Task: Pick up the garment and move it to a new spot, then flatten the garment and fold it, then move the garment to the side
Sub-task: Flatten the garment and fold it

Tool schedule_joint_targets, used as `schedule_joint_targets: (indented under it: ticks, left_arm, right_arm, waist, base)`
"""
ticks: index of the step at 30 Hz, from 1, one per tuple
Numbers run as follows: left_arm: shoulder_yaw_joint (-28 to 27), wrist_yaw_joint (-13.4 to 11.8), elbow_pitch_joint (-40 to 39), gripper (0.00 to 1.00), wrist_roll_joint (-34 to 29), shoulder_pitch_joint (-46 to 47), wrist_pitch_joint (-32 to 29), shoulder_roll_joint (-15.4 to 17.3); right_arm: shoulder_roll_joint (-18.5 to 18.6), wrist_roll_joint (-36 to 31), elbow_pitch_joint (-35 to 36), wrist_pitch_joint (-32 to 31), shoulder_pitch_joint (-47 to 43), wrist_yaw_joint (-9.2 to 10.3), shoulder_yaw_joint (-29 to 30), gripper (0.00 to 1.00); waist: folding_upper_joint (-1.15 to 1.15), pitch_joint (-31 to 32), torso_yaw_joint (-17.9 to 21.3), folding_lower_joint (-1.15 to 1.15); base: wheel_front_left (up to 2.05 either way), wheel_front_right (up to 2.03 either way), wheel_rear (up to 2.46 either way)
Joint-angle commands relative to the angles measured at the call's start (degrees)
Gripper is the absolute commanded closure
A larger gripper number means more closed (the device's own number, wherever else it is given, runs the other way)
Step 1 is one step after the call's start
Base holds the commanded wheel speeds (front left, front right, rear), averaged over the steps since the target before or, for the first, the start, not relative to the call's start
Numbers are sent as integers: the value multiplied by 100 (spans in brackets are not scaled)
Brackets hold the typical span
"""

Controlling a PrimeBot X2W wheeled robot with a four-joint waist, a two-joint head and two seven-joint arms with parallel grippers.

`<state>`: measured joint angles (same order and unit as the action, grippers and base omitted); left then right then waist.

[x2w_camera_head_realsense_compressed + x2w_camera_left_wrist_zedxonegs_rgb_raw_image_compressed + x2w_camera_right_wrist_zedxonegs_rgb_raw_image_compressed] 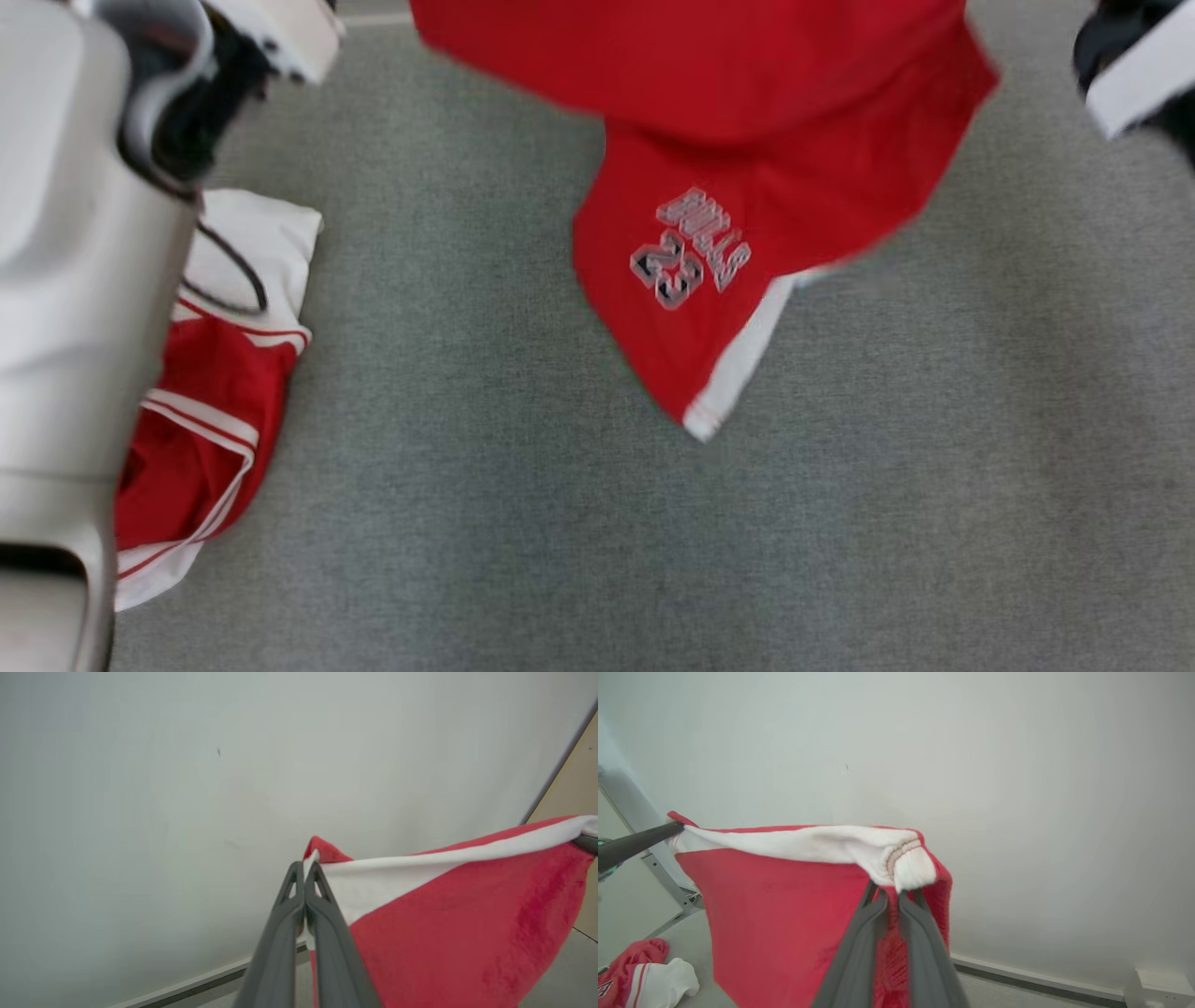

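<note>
The garment [747, 140] is a pair of red shorts with white trim and a "Bulls 23" print, hanging in the air above the grey carpet. It is stretched by its white waistband between both grippers. In the left wrist view my left gripper [304, 865] is shut on one end of the waistband, and the red cloth [467, 924] falls away to the right. My right gripper [892, 891] is shut on the other, bunched end, with the cloth [784, 914] spreading left. The left gripper's dark finger [640, 842] holds the far corner there.
A second red and white garment [215, 401] lies crumpled on the carpet [560, 541] at the left, partly behind my pale left forearm [75, 280]. A white wall [187, 788] with a baseboard stands ahead. A small white box [1157, 984] sits by the wall.
</note>
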<state>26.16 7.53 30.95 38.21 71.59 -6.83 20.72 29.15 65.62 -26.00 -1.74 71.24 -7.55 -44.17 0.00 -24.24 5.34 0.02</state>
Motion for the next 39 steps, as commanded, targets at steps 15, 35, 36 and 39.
schedule_joint_targets:
  ticks: [15, 35, 36, 39]
  left_arm:
    - [687, -13, 1614, 100, 640, 2102, 708, -113]
    - [2873, -12, 42, 100, 2700, -847, -453, 1126]
    - [2928, -13, -87, 100, 2821, -1047, -587, 1221]
    - [3045, -12, -498, 100, 3245, -1601, -1028, 1506]
  right_arm:
    - [-203, 477, -929, 758, 1799, 12, -386, 100]
    - [1053, 1759, 1211, -185, -819, 12, -2764, 100]
    - [1125, 1793, 1344, -258, -964, 13, -2805, 100]
    - [1354, 1834, 1725, -483, -1429, 12, -2882, 100]
  waist:
    - [0, 122, -117, -2]
    - [0, 1753, -83, -2]
    - [0, 1839, -77, -2]
    - [0, 2056, -60, -2]
  base:
    - [0, 0, 0]
    - [0, 0, 0]
    - [0, 0, 0]
    - [0, 0, 0]
